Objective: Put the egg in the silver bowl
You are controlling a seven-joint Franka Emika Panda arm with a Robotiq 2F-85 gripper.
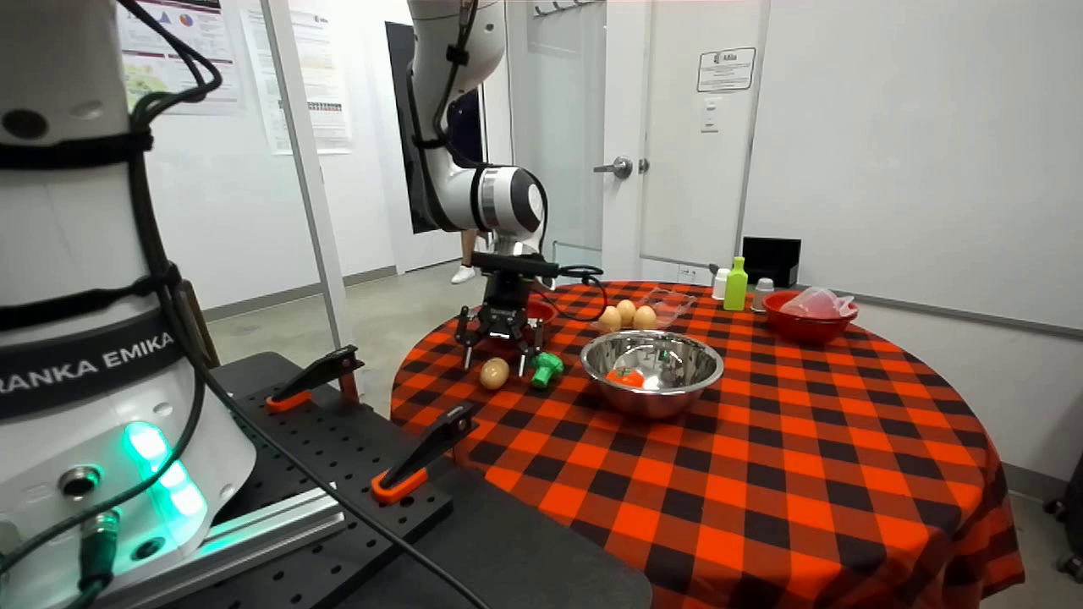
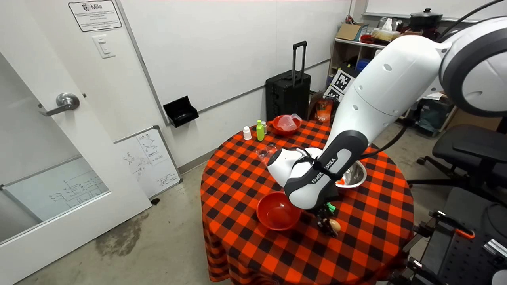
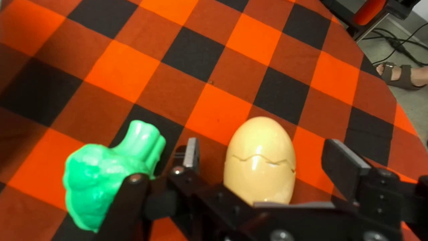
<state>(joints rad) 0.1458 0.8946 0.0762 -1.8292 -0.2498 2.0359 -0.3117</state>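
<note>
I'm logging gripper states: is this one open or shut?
The gripper is open: in the wrist view, its fingers stand apart, tablecloth showing on both sides of the egg.

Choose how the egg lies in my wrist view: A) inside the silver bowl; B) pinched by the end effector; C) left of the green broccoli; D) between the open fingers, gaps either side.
D, as tablecloth shows on both sides of the egg, between it and the fingers of the end effector.

"FRANKA EMIKA" on the arm (image 2: 366, 111); "Mila" on a wall sign (image 2: 95, 16).
</note>
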